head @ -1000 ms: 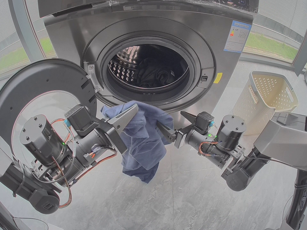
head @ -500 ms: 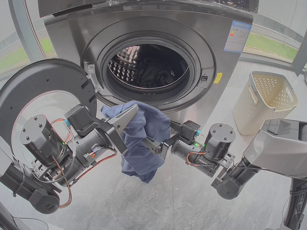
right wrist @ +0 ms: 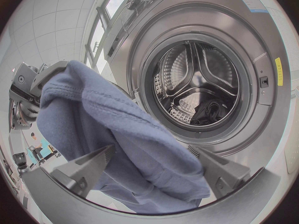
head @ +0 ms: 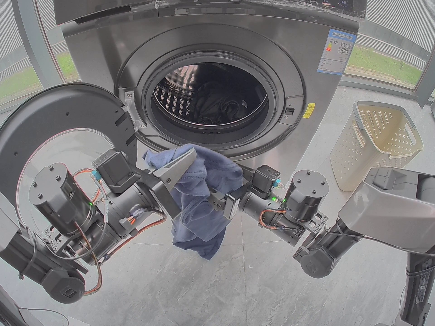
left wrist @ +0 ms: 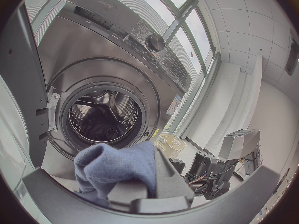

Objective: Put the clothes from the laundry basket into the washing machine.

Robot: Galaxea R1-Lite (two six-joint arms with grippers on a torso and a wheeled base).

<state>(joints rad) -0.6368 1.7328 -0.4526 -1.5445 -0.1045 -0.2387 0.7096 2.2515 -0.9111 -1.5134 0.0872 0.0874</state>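
While facing the machine, holds a crumpled blue knit garment [head: 199, 222] up in the air in the left gripper [head: 189, 157], grey fingers clamped tight on the upper fold, the rest of the cloth hanging loose above the pale grey stone-look tile floor [head: 217, 290]. Sets the right gripper [right wrist: 150, 148] at the opposite side of that same cloth, fingers spread wide with the blue fabric lying in the gap (one finger on either flank of the fold, neither pinching it). Holds the garment just in front of the lower rim of the machine's opening, outside the drum. Has, just beyond the left arm, a round dark grey door with a clear pane [head: 59, 114] standing swung open on the left. Faces behind that a silver-grey steel front-loading washing machine [head: 290, 50], round mouth uncovered. Shows deep in the shiny perforated steel drum [head: 176, 96] a dark bundle of clothing [head: 219, 105] lying at the bottom. Finds off to the right, on the floor beside the machine, a cream perforated plastic laundry basket [head: 385, 136], well apart from both grippers.
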